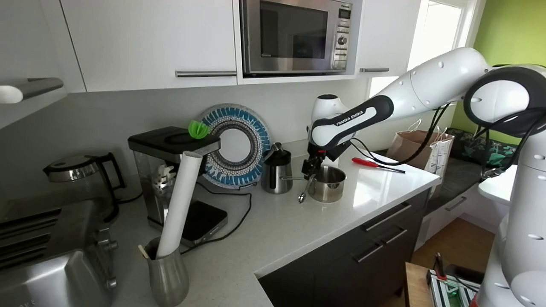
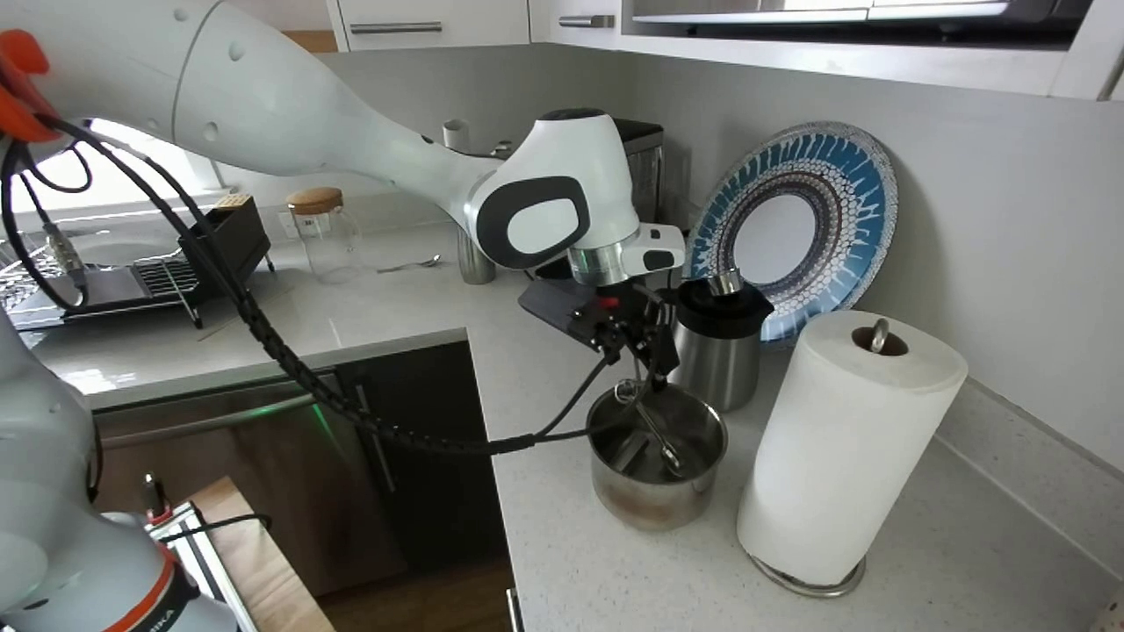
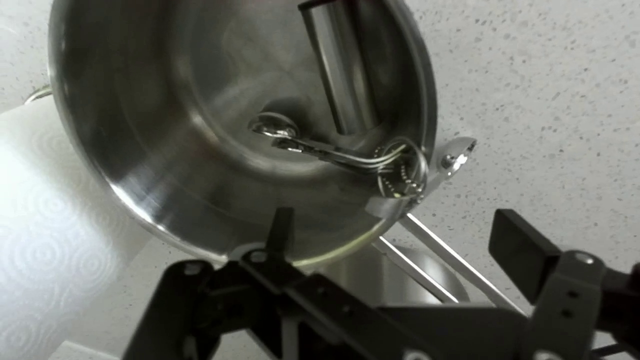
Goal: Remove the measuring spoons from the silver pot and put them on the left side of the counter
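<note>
The silver pot [image 1: 326,191] stands on the pale counter [image 1: 264,226]; it also shows in an exterior view [image 2: 654,502] and the wrist view [image 3: 145,200]. The measuring spoons [image 3: 345,156] are joined by a ring at the pot's rim. Some lie inside the pot; one spoon [image 3: 457,156] hangs outside, also seen in an exterior view [image 1: 302,197]. My gripper [image 3: 400,237] is open and empty, with its fingers apart over the rim near the pot's wire handle [image 3: 445,260]. In an exterior view the gripper [image 1: 309,172] is just above the pot's rim.
A paper towel roll [image 2: 847,456] and a steel jug with black lid [image 2: 716,355] stand close to the pot. A metal cylinder-like piece [image 3: 345,75] lies inside it. A red-handled tool [image 1: 367,162] lies behind. The arm's cable [image 2: 457,445] hangs across the pot.
</note>
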Robot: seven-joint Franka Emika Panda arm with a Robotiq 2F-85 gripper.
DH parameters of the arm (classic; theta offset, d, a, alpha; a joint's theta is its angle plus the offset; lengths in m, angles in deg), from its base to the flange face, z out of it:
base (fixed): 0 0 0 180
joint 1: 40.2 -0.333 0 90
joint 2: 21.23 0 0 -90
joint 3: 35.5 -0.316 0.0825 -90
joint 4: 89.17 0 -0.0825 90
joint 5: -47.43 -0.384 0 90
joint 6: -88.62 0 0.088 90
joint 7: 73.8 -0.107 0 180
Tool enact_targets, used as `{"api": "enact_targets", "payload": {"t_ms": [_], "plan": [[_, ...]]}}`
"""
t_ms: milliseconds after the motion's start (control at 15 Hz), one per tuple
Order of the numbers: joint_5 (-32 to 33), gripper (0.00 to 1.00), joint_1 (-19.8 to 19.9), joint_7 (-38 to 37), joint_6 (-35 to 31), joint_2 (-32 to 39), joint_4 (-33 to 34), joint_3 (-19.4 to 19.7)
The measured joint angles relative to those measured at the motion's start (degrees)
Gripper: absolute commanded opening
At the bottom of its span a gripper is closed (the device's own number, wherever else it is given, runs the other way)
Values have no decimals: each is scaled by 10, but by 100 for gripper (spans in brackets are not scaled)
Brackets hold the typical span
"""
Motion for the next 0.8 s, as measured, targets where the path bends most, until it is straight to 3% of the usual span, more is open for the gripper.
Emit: {"api": "enact_targets", "payload": {"t_ms": [200, 800], "plan": [[0, 100, -1, -47, -2, -8, -4, -2], [19, 99, -7, -76, 7, -7, 4, -7]]}}
